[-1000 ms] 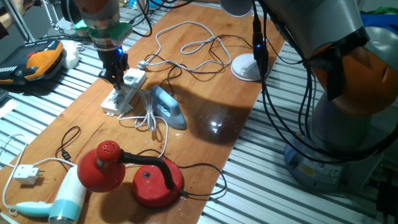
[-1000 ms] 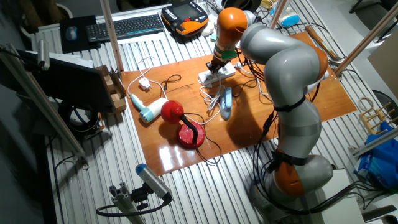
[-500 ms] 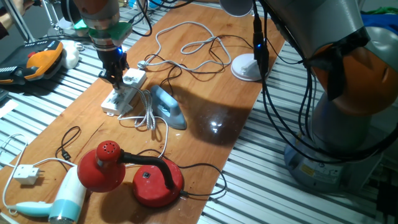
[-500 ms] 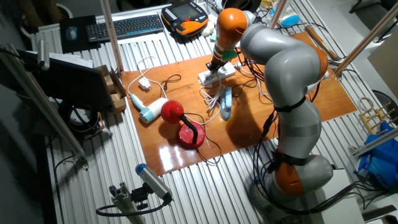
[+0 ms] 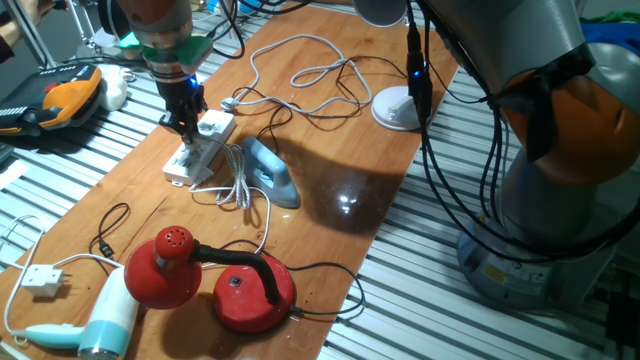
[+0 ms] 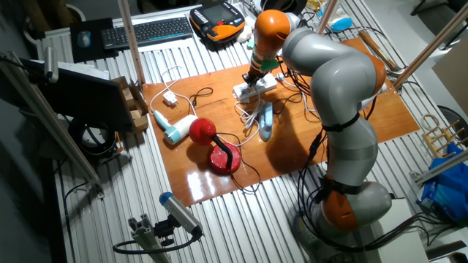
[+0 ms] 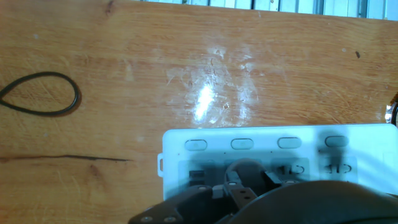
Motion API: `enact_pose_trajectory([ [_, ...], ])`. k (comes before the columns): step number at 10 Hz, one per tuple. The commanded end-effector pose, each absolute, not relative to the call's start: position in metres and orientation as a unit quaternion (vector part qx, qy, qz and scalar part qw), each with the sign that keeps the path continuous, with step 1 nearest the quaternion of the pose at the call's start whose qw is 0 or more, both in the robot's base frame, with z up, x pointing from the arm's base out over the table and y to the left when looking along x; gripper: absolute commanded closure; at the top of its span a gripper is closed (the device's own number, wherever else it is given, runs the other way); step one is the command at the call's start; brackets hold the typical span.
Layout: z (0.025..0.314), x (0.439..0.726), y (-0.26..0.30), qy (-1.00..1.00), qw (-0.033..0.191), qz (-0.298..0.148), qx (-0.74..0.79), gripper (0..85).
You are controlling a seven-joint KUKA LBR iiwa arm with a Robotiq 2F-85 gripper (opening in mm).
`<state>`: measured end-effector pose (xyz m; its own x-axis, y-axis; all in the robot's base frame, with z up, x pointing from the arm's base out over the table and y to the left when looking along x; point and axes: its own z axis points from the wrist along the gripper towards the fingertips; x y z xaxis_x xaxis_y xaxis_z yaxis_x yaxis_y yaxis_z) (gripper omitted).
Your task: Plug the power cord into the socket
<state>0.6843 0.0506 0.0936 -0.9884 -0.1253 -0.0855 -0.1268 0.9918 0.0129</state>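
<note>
The socket is a long white power strip (image 5: 203, 153) (image 6: 257, 85) on the wooden board; in the hand view the power strip (image 7: 261, 144) fills the lower right with its row of outlets. My gripper (image 5: 186, 128) (image 6: 252, 79) (image 7: 239, 186) stands upright right over the strip's middle, shut on a small blurred plug that touches an outlet. The power cord (image 5: 243, 185) runs whitish-grey from the light-blue iron (image 5: 270, 170) (image 6: 266, 120) up along the strip toward my fingers. How deep the plug sits is hidden.
A white plug lies just past the strip's far end. A red desk lamp (image 5: 215, 280), a hair dryer (image 5: 105, 320) and a boxy white plug (image 5: 42, 281) lie nearer. A white lamp base (image 5: 397, 108) and loose cords lie behind. A black cord loop (image 7: 40, 93) lies left.
</note>
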Motion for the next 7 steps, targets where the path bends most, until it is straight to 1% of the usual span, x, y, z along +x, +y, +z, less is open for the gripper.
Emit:
enact_pose_trajectory([
  [1,0.0933,0.6842,0.051,0.997,0.042,0.01,-0.063,85.0],
  [7,0.0932,0.6831,0.0496,0.997,0.043,0.006,-0.067,85.0],
])
